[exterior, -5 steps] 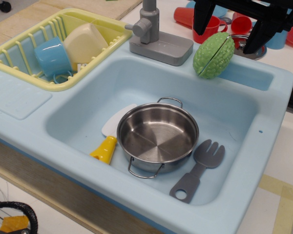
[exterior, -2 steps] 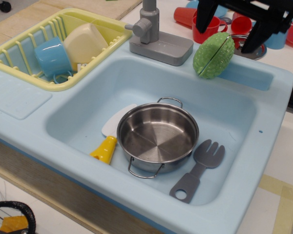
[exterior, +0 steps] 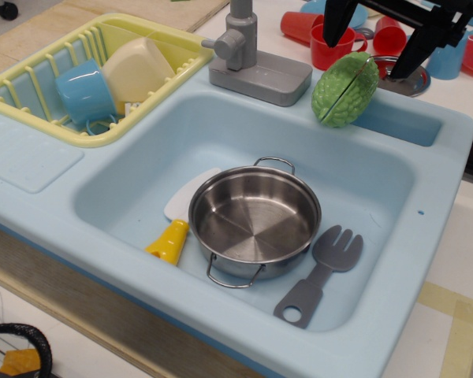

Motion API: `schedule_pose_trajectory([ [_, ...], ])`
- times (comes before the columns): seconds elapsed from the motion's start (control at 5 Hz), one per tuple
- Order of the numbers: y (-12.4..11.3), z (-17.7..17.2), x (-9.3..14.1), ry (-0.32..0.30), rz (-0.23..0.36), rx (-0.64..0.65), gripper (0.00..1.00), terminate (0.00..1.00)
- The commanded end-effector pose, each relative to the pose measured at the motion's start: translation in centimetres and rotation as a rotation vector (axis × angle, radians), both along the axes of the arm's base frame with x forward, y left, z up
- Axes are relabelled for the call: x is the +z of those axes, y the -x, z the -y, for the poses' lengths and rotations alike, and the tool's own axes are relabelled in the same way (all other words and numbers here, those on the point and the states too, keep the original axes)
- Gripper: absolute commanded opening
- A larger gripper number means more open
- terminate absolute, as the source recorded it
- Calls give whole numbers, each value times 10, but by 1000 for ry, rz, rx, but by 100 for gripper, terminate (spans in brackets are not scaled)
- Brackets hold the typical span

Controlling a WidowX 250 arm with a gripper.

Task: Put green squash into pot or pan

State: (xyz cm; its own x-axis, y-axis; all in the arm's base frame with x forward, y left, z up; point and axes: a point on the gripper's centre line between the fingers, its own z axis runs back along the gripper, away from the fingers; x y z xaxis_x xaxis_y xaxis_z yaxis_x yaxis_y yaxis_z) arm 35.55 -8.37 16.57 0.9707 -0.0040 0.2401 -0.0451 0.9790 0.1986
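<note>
A light blue toy sink (exterior: 426,189) is sitting on a wooden counter, with a pale tabletop and tape strips showing at the right. A grey faucet (exterior: 248,55) is standing on the back rim at 12 o'clock from the basin, and a yellow dish rack (exterior: 31,83) holding a blue cup (exterior: 83,93) and a cream cup (exterior: 138,67) is lying at 10 o'clock. Red cups (exterior: 335,43) are crowding the table behind.

The green squash (exterior: 345,88) is resting on the sink's back rim at 1 o'clock from the pan (exterior: 255,220), well apart from it. Its long axis and dark seam are running from 1 o'clock down to 7 o'clock, the lower end pointing toward the basin.

The pan is sitting in the basin, between a yellow piece (exterior: 169,241) at 8 o'clock and a grey fork (exterior: 322,272) at 4 o'clock.

The black gripper (exterior: 369,43) is hanging above the squash, fingers spread wide, holding nothing
</note>
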Motion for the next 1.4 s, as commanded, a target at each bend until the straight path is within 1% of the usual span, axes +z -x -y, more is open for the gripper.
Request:
schedule_pose_trajectory([
  [0.0, -10, -8, 1, 40, -10, 33, 100, 0],
  [0.2, -17, -10, -11, 74, -75, 50, 100, 0],
  [0.4, -16, -10, -21, 107, -84, 65, 100, 0],
  [0.6, -12, -8, -21, 108, -58, 90, 0, 0],
  [0.8, -11, -7, -22, 116, -60, 97, 0, 0],
  [1.0, -9, -6, -19, 109, -60, 104, 0, 0],
  [1.2, 12, -2, -3, 68, -37, 163, 0, 0],
])
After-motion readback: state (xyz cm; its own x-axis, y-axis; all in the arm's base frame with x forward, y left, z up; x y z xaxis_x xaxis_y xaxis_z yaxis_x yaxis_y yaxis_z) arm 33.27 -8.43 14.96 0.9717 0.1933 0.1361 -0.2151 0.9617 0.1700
